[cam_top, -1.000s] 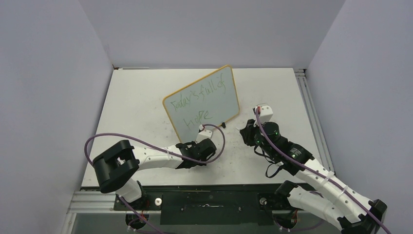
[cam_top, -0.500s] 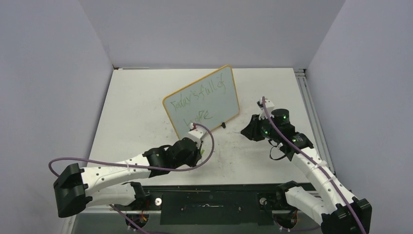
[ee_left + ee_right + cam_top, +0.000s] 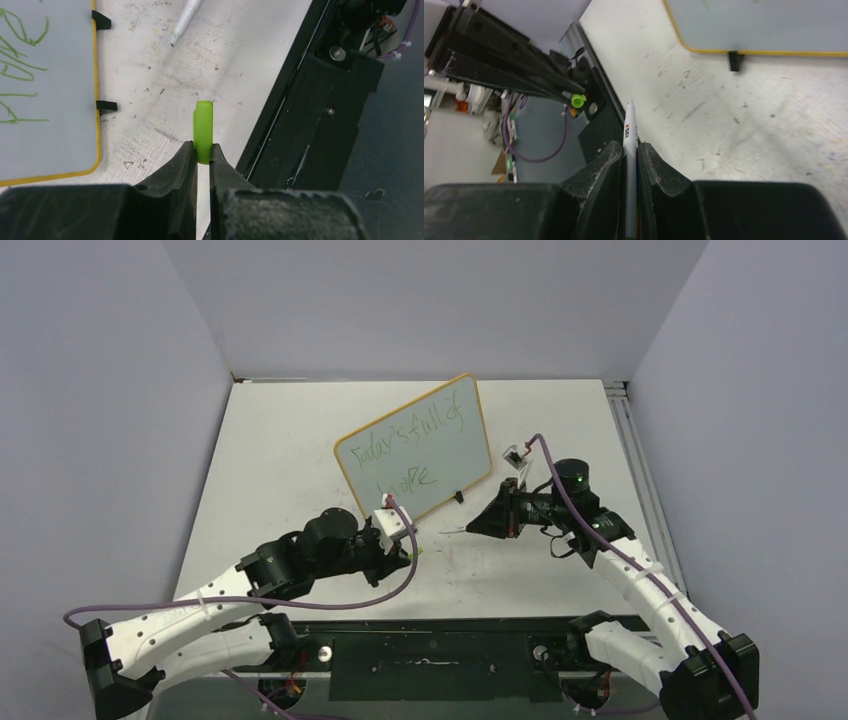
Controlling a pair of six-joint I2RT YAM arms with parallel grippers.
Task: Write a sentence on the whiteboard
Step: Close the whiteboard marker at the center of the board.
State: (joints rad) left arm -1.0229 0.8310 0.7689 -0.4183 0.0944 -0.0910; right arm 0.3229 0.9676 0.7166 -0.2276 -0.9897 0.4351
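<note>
Top external view: the whiteboard (image 3: 452,445) rests on the desk (image 3: 280,440), turned at an angle, beyond and between the two sets of fingers. The sentence (image 3: 410,432) is written on it in thin green marker in two lines. The upper line reads roughly "Today's full of" and the lower "hope".

Left wrist view: the left fingers (image 3: 201,150) are closed on a green cap (image 3: 203,125). The cap is clamped at its base and projects forward past the fingertips. The whiteboard lies ahead and to the left of these fingers, apart from them. Its yellow frame and two black clip feet (image 3: 106,106) face them. Green strokes of the lower line show on its surface.

Right wrist view: the right fingers (image 3: 630,147) are closed on a marker pen (image 3: 629,125). The pen has a white barrel with red lettering and extends forward from between the fingertips. Its tip is over the desk and does not touch the whiteboard. The whiteboard's lower edge lies ahead and to the right of these fingers. The green cap is visible ahead and to the left of the pen tip, well clear of it.
</note>
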